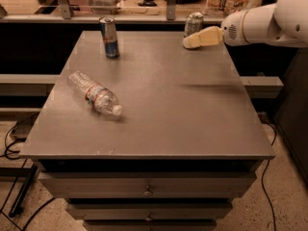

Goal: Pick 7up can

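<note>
The 7up can (193, 22), pale silver-grey with a silver top, stands upright at the far right of the grey table (159, 105). My gripper (188, 41) comes in from the right on the white arm. Its cream fingers (202, 37) lie just in front of and to the right of the can's lower part, covering some of it. I cannot tell whether they touch the can.
A slim blue-and-silver can (109, 36) stands upright at the far left of the table. A clear plastic bottle (95, 93) lies on its side at the left middle. A counter with bags and boxes runs behind the table. Drawers sit under the tabletop.
</note>
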Controlling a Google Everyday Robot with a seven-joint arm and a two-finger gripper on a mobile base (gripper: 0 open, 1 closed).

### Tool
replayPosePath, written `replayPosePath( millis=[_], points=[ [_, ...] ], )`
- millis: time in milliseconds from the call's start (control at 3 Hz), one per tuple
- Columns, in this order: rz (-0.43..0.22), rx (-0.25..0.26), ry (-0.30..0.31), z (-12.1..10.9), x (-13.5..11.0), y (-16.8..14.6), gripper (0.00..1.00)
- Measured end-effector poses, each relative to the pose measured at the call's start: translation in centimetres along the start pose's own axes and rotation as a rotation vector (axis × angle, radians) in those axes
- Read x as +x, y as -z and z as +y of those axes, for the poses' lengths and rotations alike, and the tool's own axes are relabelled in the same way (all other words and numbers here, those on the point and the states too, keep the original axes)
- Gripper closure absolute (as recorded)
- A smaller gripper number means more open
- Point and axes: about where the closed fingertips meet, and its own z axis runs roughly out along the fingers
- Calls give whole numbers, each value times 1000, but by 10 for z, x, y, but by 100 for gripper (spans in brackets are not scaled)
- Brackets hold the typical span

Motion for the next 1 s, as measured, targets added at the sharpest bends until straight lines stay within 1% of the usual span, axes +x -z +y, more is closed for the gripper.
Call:
replayPosePath(
  millis=[333, 1000],
  points=[
    [-29, -11, -37, 0, -1, -26, 0],
    [-60, -1, -80, -16, -2, -80, 0]
  ],
)
